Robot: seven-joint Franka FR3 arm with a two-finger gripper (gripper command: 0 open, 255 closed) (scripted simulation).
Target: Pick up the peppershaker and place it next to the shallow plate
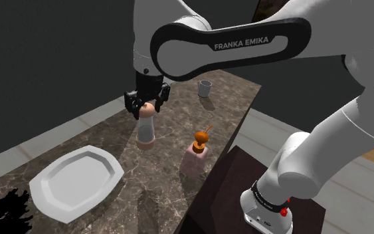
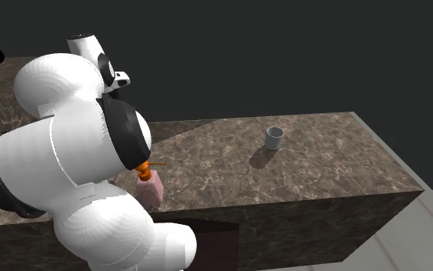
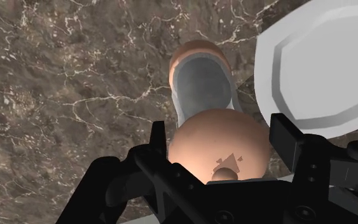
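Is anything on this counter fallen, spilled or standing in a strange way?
Nothing stands out. The pepper shaker, the pink bottle and the grey cup all stand upright on the counter, and the white plate lies flat.

**Wrist view:** the picture's edge cuts off the white shallow plate with a faceted rim (image 3: 311, 70). The black two-finger gripper (image 3: 220, 126) covers the near side of the round top of the tan-topped grey peppershaker (image 3: 203, 83) that it clasps.

**Second exterior view:** the white arm (image 2: 76, 177) hides part of the pink bottle with an orange stopper (image 2: 153, 190).

**Shoulder view:** the arm runs past the top and right edges. A ragged black shape (image 1: 6, 209), cut off at the lower-left corner, cannot be identified.
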